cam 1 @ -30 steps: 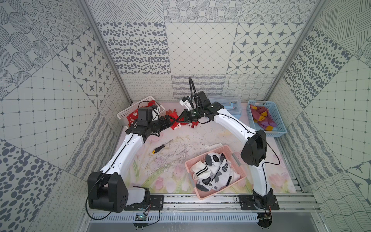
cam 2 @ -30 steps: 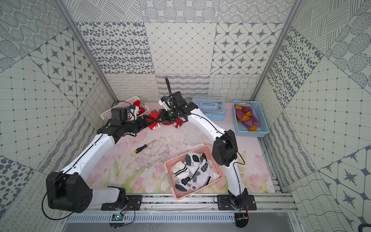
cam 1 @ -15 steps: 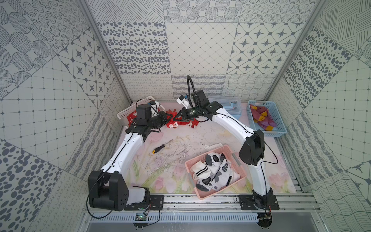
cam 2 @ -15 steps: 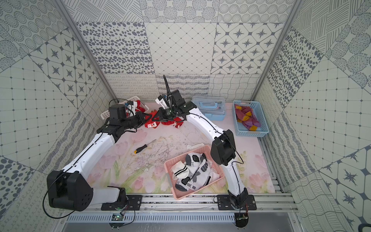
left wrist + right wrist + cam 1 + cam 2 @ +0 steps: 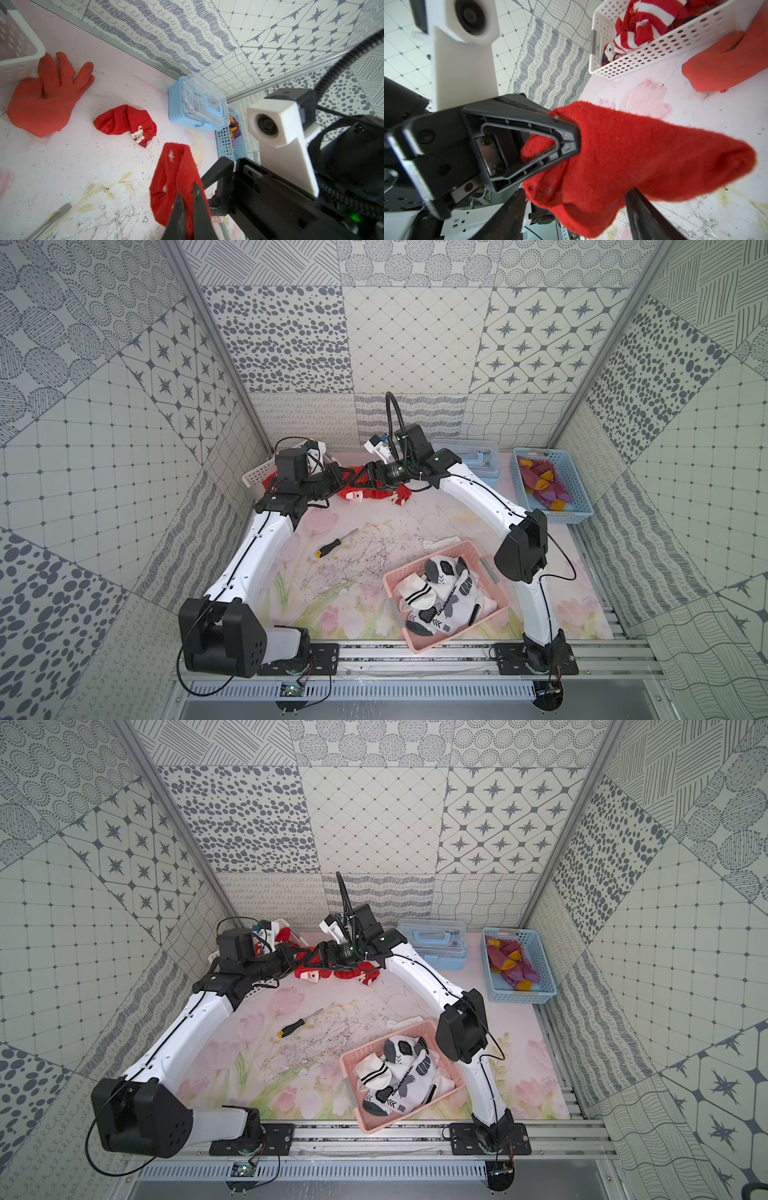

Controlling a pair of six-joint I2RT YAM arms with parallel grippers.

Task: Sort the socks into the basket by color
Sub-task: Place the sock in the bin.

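Note:
A red sock with white snowflakes (image 5: 174, 172) hangs above the table at the back, and my left gripper (image 5: 188, 192) is shut on its upper end. In the right wrist view the same red sock (image 5: 643, 158) lies between the spread fingers of my right gripper (image 5: 576, 192), which is open. Both grippers meet tip to tip in both top views, left gripper (image 5: 343, 480) and right gripper (image 5: 368, 481). Another red sock (image 5: 124, 122) lies on the table. The white basket (image 5: 654, 47) holds red-and-white striped socks (image 5: 639, 22).
An orange-red glove (image 5: 45, 99) lies beside the white basket. The pink basket (image 5: 392, 593) at the front holds white socks (image 5: 444, 593). The blue basket (image 5: 575, 493) at the right holds purple socks (image 5: 544, 485). A screwdriver (image 5: 332, 545) and a blue-lidded box (image 5: 478, 456) are also here.
My left gripper has closed on the red sock. My right gripper, shut on it before, has opened. Both arms shifted slightly toward the back left.

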